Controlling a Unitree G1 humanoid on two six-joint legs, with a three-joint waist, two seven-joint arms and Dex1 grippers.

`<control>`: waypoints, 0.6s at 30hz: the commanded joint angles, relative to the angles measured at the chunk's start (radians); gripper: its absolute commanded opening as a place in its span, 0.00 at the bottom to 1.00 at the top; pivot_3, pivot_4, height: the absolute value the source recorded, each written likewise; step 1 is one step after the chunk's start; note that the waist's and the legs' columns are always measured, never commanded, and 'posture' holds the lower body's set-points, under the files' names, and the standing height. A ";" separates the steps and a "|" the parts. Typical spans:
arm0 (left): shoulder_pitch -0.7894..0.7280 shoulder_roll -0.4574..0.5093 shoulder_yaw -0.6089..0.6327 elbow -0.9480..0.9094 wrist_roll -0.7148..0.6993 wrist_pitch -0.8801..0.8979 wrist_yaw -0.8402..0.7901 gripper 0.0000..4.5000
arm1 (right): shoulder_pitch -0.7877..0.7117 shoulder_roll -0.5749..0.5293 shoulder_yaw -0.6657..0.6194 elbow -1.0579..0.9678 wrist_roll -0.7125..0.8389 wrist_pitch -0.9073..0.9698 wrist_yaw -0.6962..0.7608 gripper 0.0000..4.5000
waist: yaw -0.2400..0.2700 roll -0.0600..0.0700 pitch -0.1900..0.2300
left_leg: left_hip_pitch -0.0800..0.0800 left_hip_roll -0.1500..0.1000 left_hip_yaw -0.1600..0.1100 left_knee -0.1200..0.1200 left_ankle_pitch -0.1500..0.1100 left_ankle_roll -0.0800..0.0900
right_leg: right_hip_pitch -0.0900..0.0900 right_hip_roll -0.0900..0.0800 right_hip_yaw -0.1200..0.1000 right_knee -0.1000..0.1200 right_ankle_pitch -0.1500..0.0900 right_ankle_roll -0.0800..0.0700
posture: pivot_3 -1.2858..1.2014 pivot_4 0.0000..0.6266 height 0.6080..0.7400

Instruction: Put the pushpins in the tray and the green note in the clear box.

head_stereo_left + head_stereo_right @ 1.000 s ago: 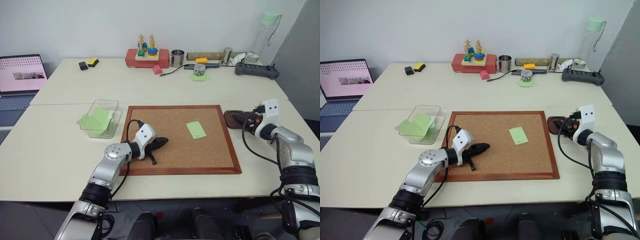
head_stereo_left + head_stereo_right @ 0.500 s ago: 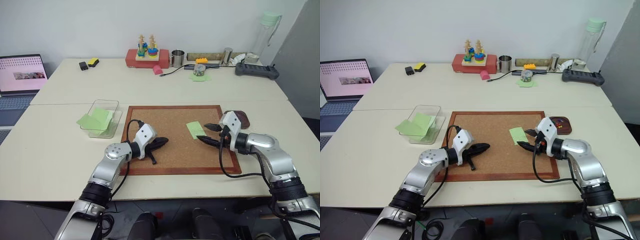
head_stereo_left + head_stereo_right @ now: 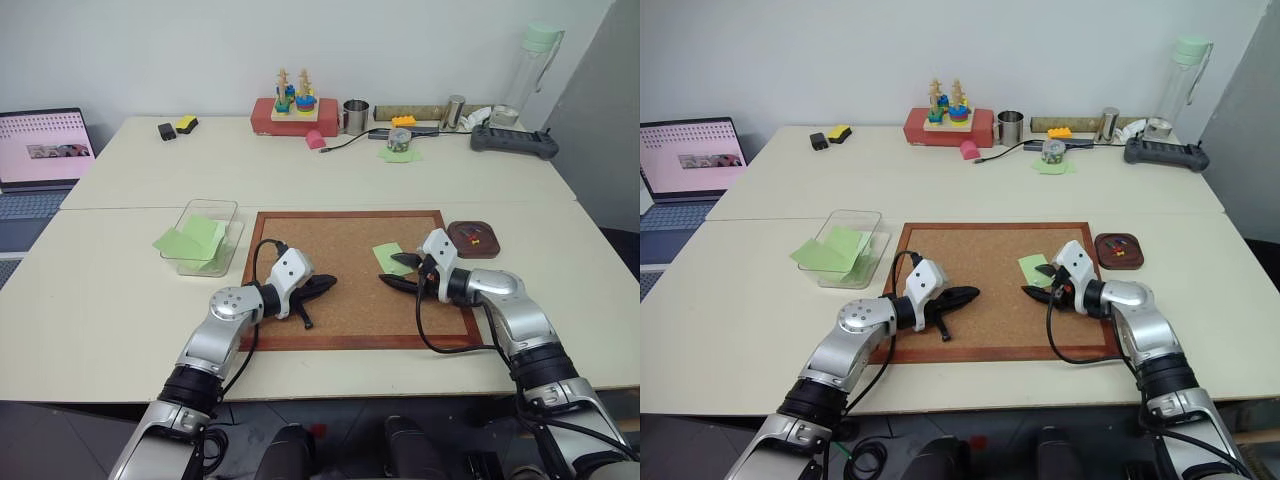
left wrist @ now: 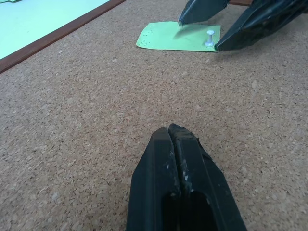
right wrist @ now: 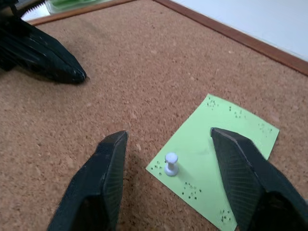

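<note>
The green note (image 5: 226, 139) lies flat on the corkboard's right part, held there by a small white pushpin (image 5: 170, 163). My right gripper (image 3: 390, 270) hovers low over the note, open, one finger on each side of the white pin, touching nothing. On the board's left part my left gripper (image 3: 329, 282) rests shut and empty. The tray (image 3: 488, 247) sits just off the board's right edge, with tiny red and yellow pushpins (image 3: 474, 236) inside. Left of the board stands the clear box (image 3: 222, 207), holding light-green notes, one of them hanging over its rim.
The wooden-framed corkboard (image 3: 330, 230) fills the near middle of the table. A laptop (image 3: 40, 148) stands at the far left. Along the back edge are a red toy block (image 3: 293, 113), a metal cup (image 3: 354, 115), a bottle (image 3: 530, 70) and a black controller (image 3: 514, 141).
My right gripper has swung left from the tray to the green note and lowered over the white pin, its jaws about as wide as before. The left arm has stayed put.
</note>
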 commanded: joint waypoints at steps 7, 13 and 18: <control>0.043 0.024 -0.032 0.036 0.046 0.029 -0.007 0.00 | 0.004 -0.007 -0.016 -0.025 0.007 -0.036 0.030 0.08 | -0.001 0.000 0.000 | 0.000 0.000 0.000 0.000 0.000 0.000 | 0.000 0.000 0.000 0.000 0.000 0.000 | 0.52 0.24 1.00; 0.044 0.025 -0.033 0.036 0.045 0.029 -0.007 0.00 | 0.011 -0.011 -0.011 -0.042 0.003 -0.044 0.040 0.00 | -0.001 0.000 0.000 | 0.000 0.000 0.000 0.000 0.000 0.000 | 0.000 0.000 0.000 0.000 0.000 0.000 | 0.52 0.24 1.00; 0.044 0.023 -0.029 0.037 0.043 0.032 -0.003 0.00 | 0.003 -0.015 -0.022 -0.102 0.022 -0.037 0.045 0.00 | 0.000 0.000 0.000 | 0.000 0.000 0.000 0.000 0.000 0.000 | 0.000 0.000 0.000 0.000 0.000 0.000 | 0.52 0.24 1.00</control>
